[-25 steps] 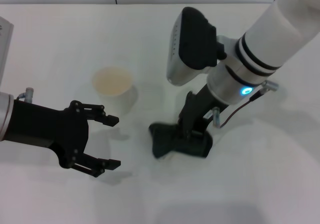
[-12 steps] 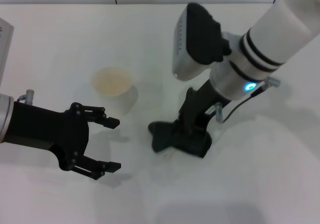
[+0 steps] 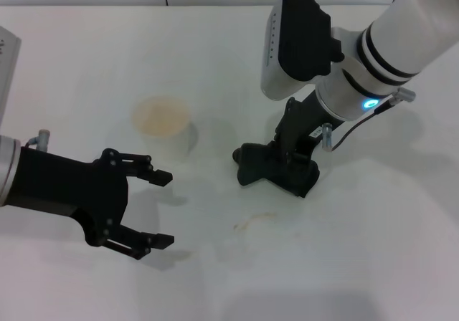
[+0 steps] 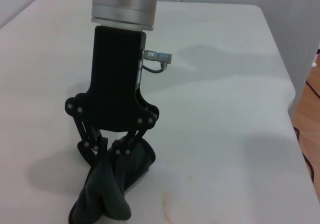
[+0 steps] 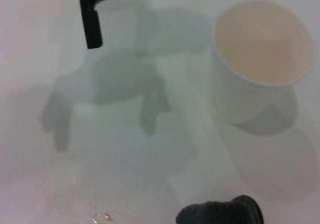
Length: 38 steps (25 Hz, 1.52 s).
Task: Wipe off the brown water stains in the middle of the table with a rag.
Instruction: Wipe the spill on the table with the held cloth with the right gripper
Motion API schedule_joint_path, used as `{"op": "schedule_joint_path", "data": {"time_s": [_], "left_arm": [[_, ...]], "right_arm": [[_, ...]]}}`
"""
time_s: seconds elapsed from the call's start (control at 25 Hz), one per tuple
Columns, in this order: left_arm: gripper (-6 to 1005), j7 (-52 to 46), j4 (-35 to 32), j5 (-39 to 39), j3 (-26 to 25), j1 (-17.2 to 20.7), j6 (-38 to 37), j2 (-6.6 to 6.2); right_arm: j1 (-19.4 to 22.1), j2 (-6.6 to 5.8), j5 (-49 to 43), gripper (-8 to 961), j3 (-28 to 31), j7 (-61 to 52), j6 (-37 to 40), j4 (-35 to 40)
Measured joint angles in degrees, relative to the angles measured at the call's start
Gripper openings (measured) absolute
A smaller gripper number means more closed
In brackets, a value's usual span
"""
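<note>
My right gripper is shut on the dark rag and holds it down at the white table, right of centre. The brown water stains show as a faint thin smear just in front of the rag, uncovered. The left wrist view shows the right gripper clamped on the rag, with the faint stains beside it. The right wrist view shows a corner of the rag and a trace of the stains. My left gripper is open and empty at the front left.
A white paper cup with a brownish inside stands upright left of the rag; it also shows in the right wrist view. A white object sits at the far left edge.
My right gripper has moved back and to the right with the rag, uncovering a faint brown smear where the rag lay. The left arm has not moved.
</note>
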State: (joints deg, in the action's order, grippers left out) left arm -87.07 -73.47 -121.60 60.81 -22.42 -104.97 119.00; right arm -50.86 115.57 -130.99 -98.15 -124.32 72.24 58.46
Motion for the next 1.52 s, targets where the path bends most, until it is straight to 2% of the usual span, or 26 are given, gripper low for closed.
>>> {"op": "schedule_joint_path", "data": {"time_s": [0.24,0.64,1.04,1.24,1.36,1.52], "left_arm": [[888,-0.02,-0.19,0.10,0.01,0.40,-0.06,0.00],[888,-0.03,-0.28,0.75,-0.02,0.45,-0.06,-0.06],[888,-0.03,-0.06,0.69,-0.13,0.31,0.10,-0.09],[888,-0.09,-0.04,0.59,-0.15,0.48,0.19,-0.09],[888,-0.11,-0.04,0.54,-0.31,0.54,0.15,-0.09],[888,-0.20,-0.04,0.47,-0.27,0.57,0.11,-0.08]], "right_arm": [[0.24,0.41,1.46,90,-0.49,0.03,3.22,2.01],[0.33,0.51,8.81,89,-5.50,1.12,6.05,3.73],[0.31,0.61,13.68,90,-8.03,8.69,8.21,0.65],[0.44,0.46,12.64,90,-9.17,9.50,5.52,-1.00],[0.60,0.13,10.55,89,-7.93,9.31,3.06,-1.15],[2.03,0.28,5.03,89,-4.97,9.09,0.34,-0.02]]}}
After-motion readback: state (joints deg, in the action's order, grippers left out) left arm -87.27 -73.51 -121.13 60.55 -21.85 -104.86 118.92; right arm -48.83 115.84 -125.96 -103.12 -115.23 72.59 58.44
